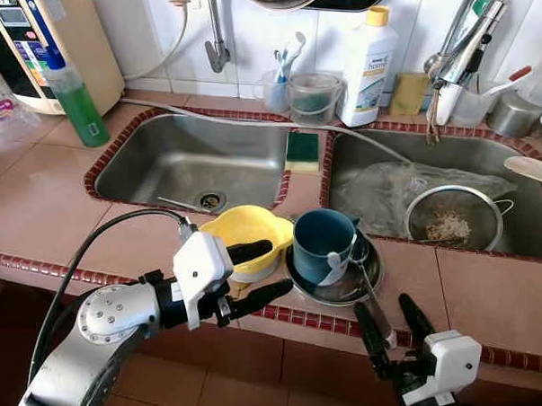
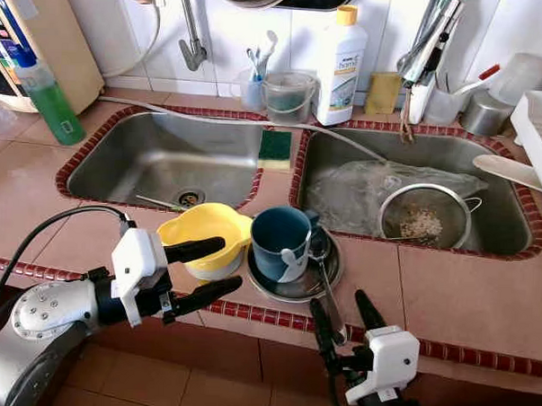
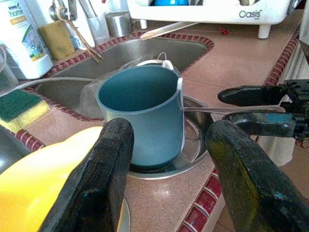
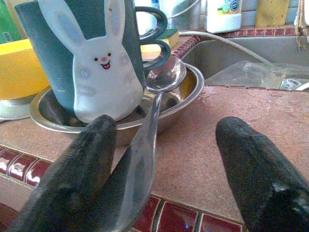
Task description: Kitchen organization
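- Teal mug [image 1: 323, 245] standing in steel bowl [image 1: 339, 287] with spoon [image 1: 368, 288], near edge of surface [image 1: 483, 293].
- Yellow bowl [image 1: 238, 230] touching at left.
- Strainer [image 1: 453, 216] with scraps in right sink [image 1: 525, 160].
- Left tool [image 1: 261, 274] spread; right tool [image 1: 393, 323] spread.

Head stereo eyes look down on the desk [image 1: 483, 293] and double sink; both wrist views sit low and close, sharing the blue mug [image 3: 142, 113] from opposite sides
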